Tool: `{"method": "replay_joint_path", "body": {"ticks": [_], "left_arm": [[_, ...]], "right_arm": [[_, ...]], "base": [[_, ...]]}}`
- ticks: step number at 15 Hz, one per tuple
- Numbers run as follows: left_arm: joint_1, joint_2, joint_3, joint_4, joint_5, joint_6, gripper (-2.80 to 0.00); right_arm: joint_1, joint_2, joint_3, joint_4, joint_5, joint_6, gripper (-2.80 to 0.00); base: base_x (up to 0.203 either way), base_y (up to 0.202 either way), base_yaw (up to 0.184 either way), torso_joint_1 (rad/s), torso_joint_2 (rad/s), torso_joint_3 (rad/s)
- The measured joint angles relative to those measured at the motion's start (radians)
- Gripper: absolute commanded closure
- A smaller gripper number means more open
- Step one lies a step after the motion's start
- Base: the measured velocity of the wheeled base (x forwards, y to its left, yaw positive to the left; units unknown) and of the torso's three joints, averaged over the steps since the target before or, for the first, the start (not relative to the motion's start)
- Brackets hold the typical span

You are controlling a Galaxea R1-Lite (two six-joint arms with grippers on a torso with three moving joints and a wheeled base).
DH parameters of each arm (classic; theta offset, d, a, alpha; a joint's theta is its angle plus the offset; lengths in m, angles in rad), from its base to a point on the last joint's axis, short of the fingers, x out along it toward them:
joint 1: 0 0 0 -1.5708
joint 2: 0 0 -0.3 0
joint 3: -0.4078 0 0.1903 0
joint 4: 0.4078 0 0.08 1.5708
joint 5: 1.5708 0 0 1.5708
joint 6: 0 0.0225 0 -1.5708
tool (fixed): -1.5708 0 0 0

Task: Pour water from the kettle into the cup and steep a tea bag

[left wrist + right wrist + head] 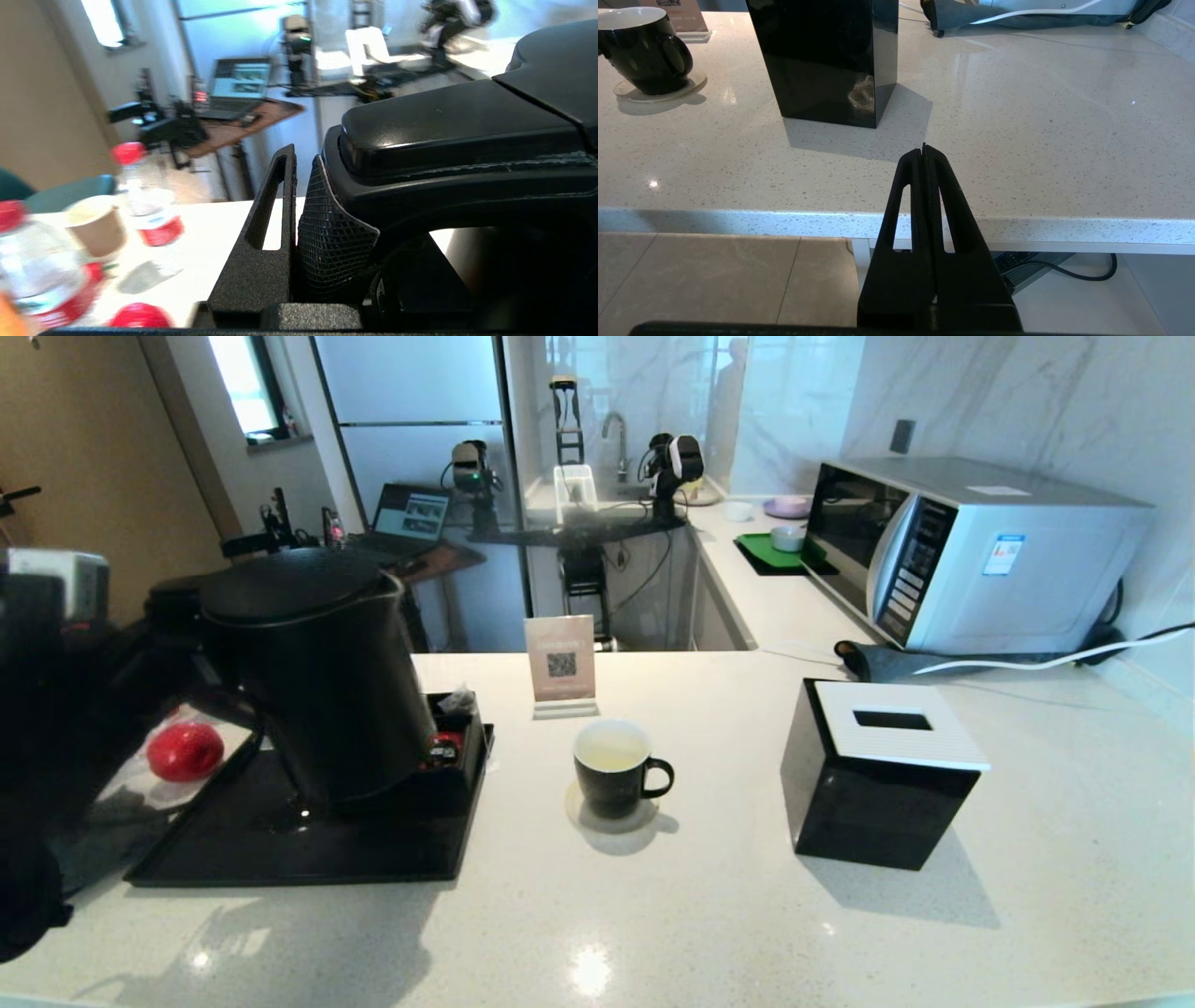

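Note:
The matte black kettle [317, 672] leans slightly over the black tray [308, 859] at the left; I cannot tell whether its base touches the tray. My left gripper [364, 182] is shut on the kettle [467, 121] handle, with one mesh pad [327, 233] pressed against it. In the head view this gripper is at the left of the kettle. The black cup [616, 770] stands on a round coaster right of the tray, pale inside, handle to the right. My right gripper [924, 148] is shut and empty, before the counter's front edge, out of the head view. The cup [640, 51] is far from it. No tea bag shows.
A black tissue box [882, 775] with a white top stands right of the cup. A QR sign [560, 663] is behind the cup and a microwave [971, 551] at the back right. A red round thing [185, 751], water bottles [149, 205] and a paper cup [96, 226] lie left of the tray.

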Motion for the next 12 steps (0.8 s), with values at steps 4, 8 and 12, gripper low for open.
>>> {"method": "replay_joint_path", "body": {"ticks": [4,8,12], "left_arm": [[-0.148,-0.023,-0.002,0.040,0.112,0.045,0.00],[-0.302,-0.026,-0.003,0.068,0.240,0.092,0.00],[-0.426,-0.006,-0.009,0.071,0.389,0.144,0.00]], "right_arm": [[0.000,0.000,0.000,0.000,0.000,0.000,0.00],[0.000,0.000,0.000,0.000,0.000,0.000,0.00],[0.000,0.000,0.000,0.000,0.000,0.000,0.00]], "base": [[0.000,0.000,0.000,0.000,0.00,0.000],[0.000,0.000,0.000,0.000,0.00,0.000],[0.000,0.000,0.000,0.000,0.00,0.000]]}}
